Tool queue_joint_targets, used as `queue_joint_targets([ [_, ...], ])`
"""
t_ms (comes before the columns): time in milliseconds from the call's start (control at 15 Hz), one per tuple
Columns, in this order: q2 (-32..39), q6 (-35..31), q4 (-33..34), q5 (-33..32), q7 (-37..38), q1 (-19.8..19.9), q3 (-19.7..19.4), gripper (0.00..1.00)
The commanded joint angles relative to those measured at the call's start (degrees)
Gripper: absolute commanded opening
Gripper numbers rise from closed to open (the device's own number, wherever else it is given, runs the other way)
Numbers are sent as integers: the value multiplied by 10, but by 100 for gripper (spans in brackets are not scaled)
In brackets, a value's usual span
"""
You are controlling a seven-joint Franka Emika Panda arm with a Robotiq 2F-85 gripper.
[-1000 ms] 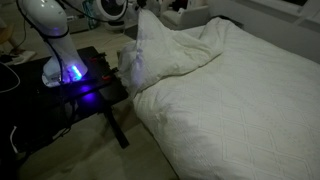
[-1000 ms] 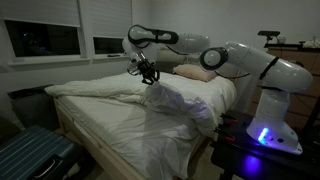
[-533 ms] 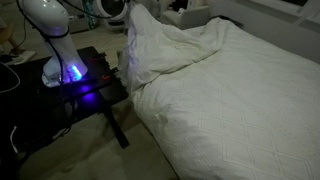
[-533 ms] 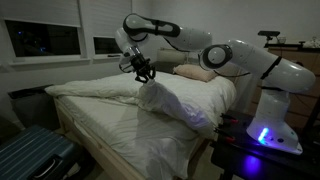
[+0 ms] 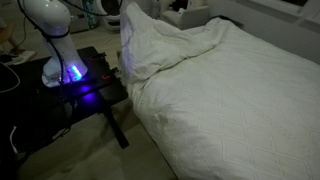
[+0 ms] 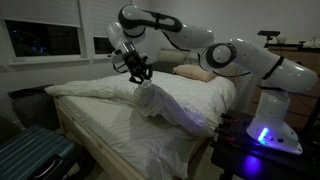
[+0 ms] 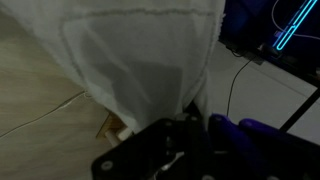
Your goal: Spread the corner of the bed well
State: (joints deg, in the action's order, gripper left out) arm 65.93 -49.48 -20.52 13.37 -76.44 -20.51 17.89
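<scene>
So the hand (image 6: pixel 136 69) is clamped shut on the corner (image 6: pixel 152 98) of the duvet, holding it up off the bed (image 6: pixel 105 135). The puffy flap droops toward 5 o'clock from the hand. In the wrist view, white fabric fills the 12 o'clock half. The black counter (image 5: pixel 100 95) sits at the bed's 9 o'clock.

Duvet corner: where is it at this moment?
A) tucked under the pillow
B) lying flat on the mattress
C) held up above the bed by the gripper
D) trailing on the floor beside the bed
C: in an exterior view the duvet corner hangs from the shut gripper, raised well above the bed, with the cloth draping down below it.
</scene>
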Motion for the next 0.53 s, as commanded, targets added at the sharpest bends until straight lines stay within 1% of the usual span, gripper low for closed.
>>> queue_joint_targets([
  [0, -17, -9, -6, 27, 52, -24, 18, 1],
  [467, -18, -7, -10, 49, 54, -74, 49, 1],
])
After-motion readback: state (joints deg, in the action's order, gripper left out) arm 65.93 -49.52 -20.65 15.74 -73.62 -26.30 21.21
